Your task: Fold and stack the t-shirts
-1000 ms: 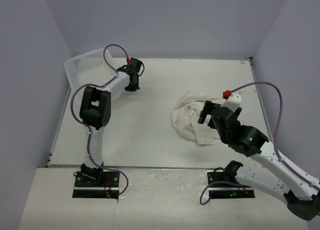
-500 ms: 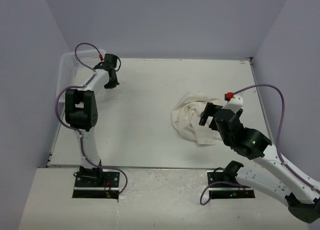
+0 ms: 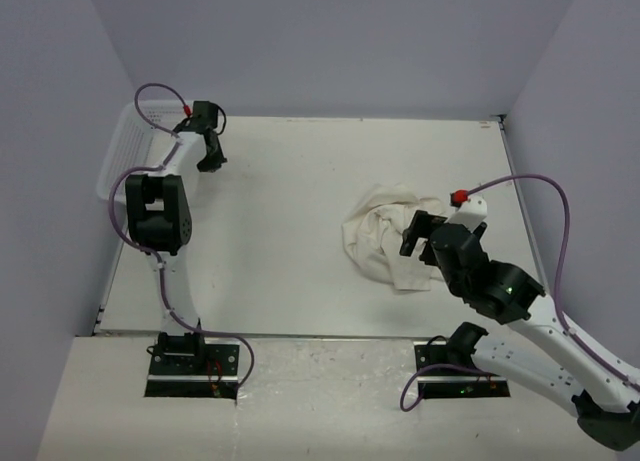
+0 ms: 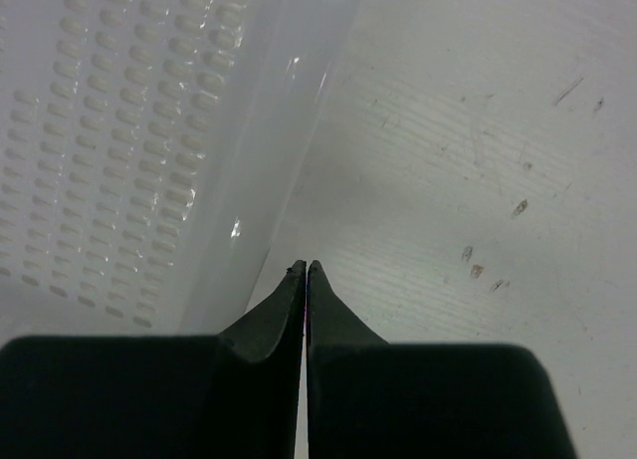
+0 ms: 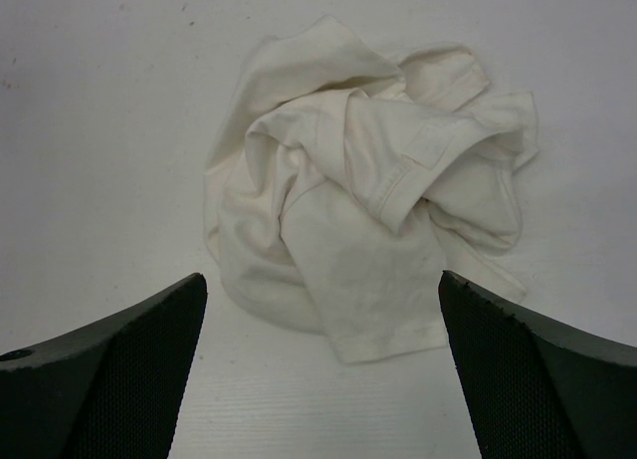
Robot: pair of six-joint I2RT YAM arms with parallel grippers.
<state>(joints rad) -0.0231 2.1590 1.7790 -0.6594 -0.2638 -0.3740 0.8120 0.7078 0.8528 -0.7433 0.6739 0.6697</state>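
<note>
Last second: left arm swung left along the far edge, and the basket (image 3: 125, 153) went with it. It now sits at the far-left corner, partly past the side of the desk (image 3: 300, 241). Left pincer (image 4: 305, 270) is pressed together with nothing in it, tips right at the basket's wall. Can't tell from the wrist view whether they're touching.

My read is that this was clearing space, not folding. No fold has started and nothing is stacked.

Right arm barely shifted. Right pincer (image 5: 320, 280) is spread wide and empty, hanging over the t-shirt (image 5: 348, 200) with a finger on either side of the heap in its own view.

The t-shirt is right of centre on the desk, just in front of the right arm and well apart from the basket. It's one crumpled heap.
- No real long axis, roughly round from above.
- One flap trails toward the near edge.
- One sleeve lies on top, hemmed cuff facing the wrist camera.
- Collar and bottom hem not identifiable.

It needs spreading flat before any fold line makes sense.
</note>
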